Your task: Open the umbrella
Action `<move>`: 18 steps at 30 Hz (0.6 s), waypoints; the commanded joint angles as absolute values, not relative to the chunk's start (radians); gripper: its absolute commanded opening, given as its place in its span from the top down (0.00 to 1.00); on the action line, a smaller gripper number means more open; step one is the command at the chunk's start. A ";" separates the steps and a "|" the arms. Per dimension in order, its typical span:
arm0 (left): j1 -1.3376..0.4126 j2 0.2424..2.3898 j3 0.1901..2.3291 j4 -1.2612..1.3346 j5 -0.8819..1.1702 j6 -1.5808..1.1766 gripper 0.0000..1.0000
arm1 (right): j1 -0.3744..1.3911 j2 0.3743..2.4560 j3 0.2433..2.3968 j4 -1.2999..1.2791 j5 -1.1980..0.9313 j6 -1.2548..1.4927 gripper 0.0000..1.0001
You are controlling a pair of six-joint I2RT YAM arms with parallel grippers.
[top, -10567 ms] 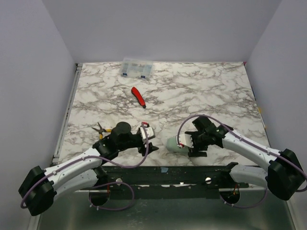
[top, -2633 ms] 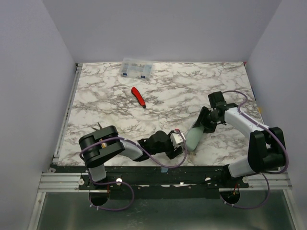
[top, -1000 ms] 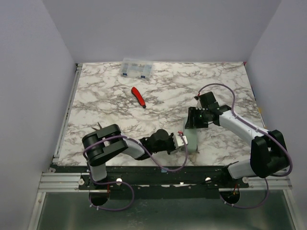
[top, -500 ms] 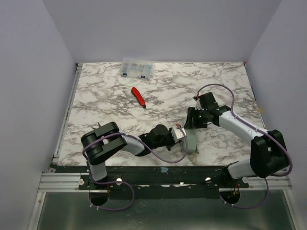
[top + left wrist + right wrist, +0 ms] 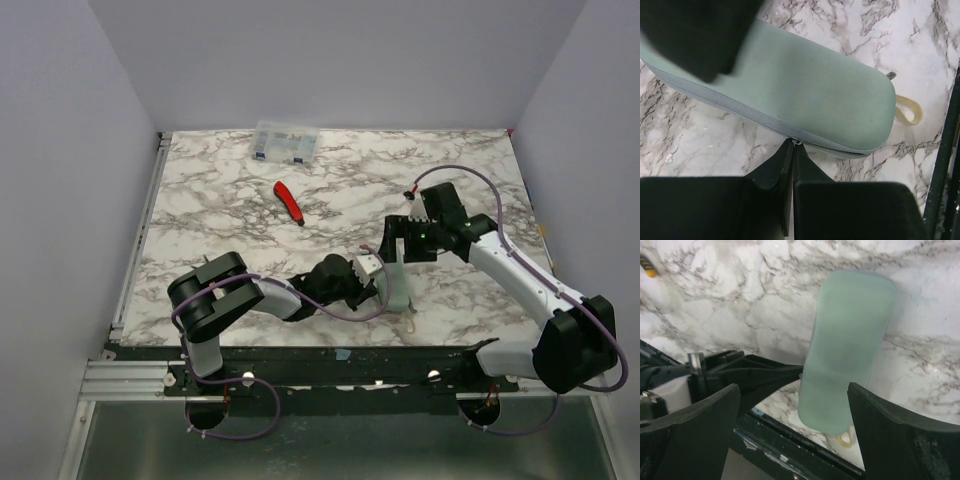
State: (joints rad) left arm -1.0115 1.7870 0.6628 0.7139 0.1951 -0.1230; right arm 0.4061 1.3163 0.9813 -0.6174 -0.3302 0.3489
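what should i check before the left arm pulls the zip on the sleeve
1. Is the left claw at the zip pull: ok, shut with its tips at it; whether it really pinches it, cannot tell.
2. Is the right claw pinning the sleeve: not ok, it is open above it.
3. Is the sleeve flat on the table: ok.
4. Is the strap clear of both claws: ok, it lies off the sleeve's end.
5. Is the screwdriver out of the way: ok.
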 commanded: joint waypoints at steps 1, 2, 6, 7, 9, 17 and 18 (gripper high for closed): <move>-1.005 1.794 0.704 0.735 0.231 -0.206 1.00 | 0.410 1.298 0.916 -0.768 -0.304 0.368 0.09; -1.004 1.797 0.704 0.741 0.232 -0.211 1.00 | 0.410 1.293 0.898 -0.768 -0.311 0.378 0.09; -1.000 1.799 0.712 0.744 0.234 -0.221 1.00 | 0.410 1.289 0.826 -0.736 -0.333 0.403 0.12; -1.000 1.800 0.713 0.744 0.236 -0.223 1.00 | 0.410 1.294 0.812 -0.715 -0.332 0.402 0.12; -1.000 1.801 0.719 0.741 0.242 -0.226 1.00 | 0.409 1.296 0.783 -0.664 -0.337 0.405 0.14; -0.954 1.802 0.745 0.685 0.229 -0.249 1.00 | 0.409 1.368 0.747 -0.603 -0.329 0.402 0.40; -0.942 1.801 0.750 0.679 0.236 -0.245 1.00 | 0.409 1.374 0.746 -0.603 -0.329 0.402 0.42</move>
